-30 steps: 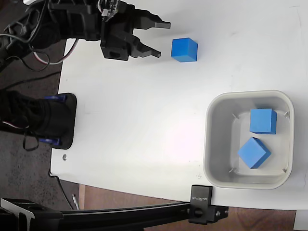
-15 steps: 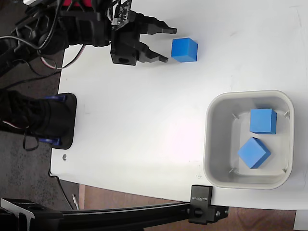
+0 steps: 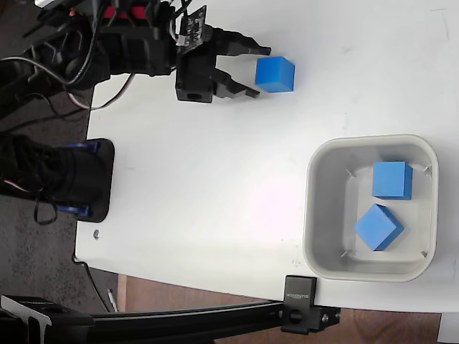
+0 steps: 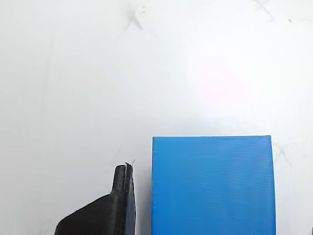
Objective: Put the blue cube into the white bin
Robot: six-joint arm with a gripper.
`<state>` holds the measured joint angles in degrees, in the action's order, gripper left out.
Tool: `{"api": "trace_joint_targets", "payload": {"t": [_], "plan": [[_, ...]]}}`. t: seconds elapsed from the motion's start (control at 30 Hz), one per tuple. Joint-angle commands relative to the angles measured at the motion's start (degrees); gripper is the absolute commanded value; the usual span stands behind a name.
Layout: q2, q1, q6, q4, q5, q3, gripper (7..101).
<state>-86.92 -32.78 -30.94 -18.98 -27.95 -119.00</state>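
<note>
Looks light, rigid, matte blue cube [image 3: 275, 74], upper middle of bench [image 3: 215, 186]: best pinched across 2 flat opposite faces, jaws spread, probably not yet touching.

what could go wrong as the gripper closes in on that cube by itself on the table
1. In the wrist view one fingertip sits very near the cube's side, so it could nudge the cube instead of straddling it.
2. The open gripper has only its tips at the cube's near edge; closing now might give a shallow pinch that slips.
3. The bin already holds two cubes, so a drop could land on one.
</note>
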Motion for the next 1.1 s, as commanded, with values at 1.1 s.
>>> {"api": "trace_joint_targets", "payload": {"t": [1.1], "plan": [[2.11, 2.20, 0.26, 5.10, 2.55, 0.79, 82.5]]}}
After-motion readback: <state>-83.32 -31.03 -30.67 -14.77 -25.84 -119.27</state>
